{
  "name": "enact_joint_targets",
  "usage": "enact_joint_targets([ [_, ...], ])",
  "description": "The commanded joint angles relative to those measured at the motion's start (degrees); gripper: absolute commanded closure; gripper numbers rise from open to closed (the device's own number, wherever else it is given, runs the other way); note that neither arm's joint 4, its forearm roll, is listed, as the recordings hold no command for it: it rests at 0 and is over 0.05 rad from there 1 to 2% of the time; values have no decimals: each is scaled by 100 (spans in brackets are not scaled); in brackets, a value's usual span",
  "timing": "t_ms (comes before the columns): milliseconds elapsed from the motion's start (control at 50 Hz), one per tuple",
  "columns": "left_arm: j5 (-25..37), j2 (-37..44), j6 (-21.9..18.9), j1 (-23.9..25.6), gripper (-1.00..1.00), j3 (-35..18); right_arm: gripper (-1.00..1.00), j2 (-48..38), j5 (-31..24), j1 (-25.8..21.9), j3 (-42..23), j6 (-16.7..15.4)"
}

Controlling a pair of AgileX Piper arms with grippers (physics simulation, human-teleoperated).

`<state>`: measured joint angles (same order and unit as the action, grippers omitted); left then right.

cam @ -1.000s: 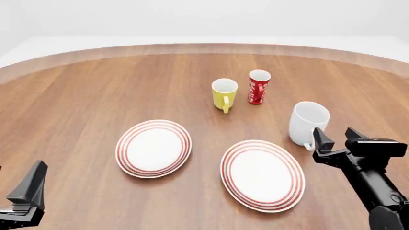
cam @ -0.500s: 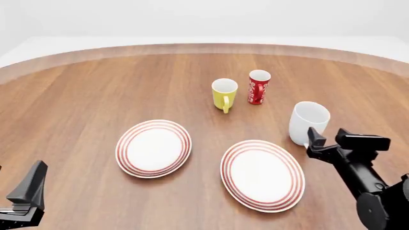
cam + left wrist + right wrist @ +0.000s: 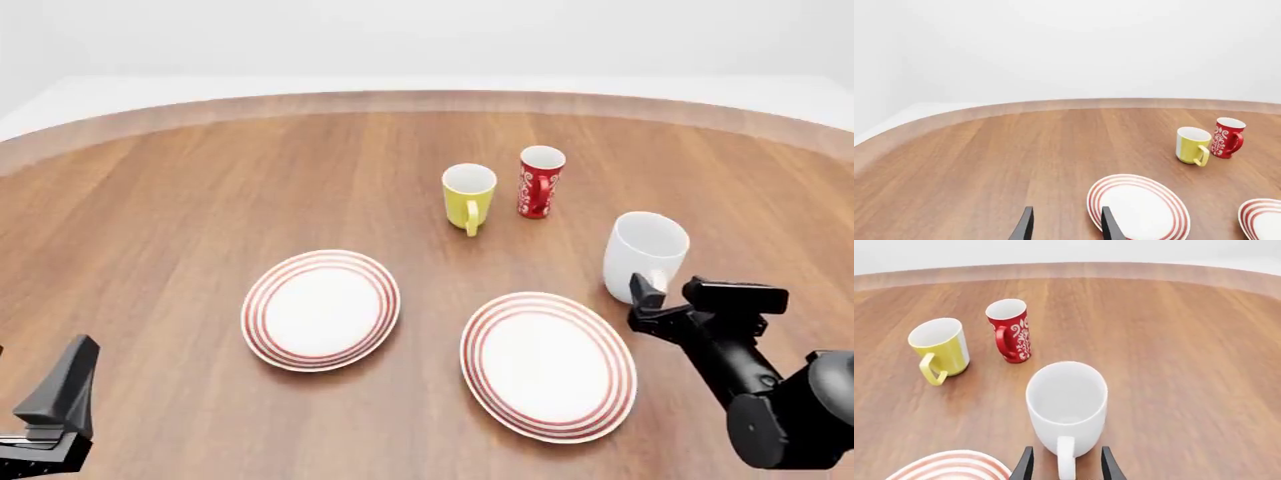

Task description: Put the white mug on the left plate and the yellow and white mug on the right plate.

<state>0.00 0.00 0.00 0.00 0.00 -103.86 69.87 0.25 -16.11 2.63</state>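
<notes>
Matte black all over, both arms. Right arm [image 3: 747, 370] built of rounded cylindrical links with a bulky joint, ending in a boxy gripper [image 3: 674, 300] with flat, wedge-shaped fingers [image 3: 646, 296]. Left gripper [image 3: 54, 405] equally black, angular and blade-like, with no markings or cables visible.

Both tools [image 3: 663, 293] [image 3: 60, 400] open, apart.

Two dark fingertips of the left gripper [image 3: 1064, 227] rise from the bottom edge, spread apart over bare brown wooden table [image 3: 987, 155]. At lower right lies a round white red-ringed plate [image 3: 1139, 209], a second one [image 3: 1262, 220] cut by the corner. At right stand a small yellow mug [image 3: 1191, 145] and a slim red patterned cup [image 3: 1226, 137], close together.
</notes>
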Motion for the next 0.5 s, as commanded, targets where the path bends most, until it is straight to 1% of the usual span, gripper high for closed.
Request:
enact_joint_targets([
  [20,0,0,0,0,-100,0,-100,-279,2,-46,-116,26],
  [500,0,0,0,0,-100,0,-100,-691,2,-42,-334,14],
])
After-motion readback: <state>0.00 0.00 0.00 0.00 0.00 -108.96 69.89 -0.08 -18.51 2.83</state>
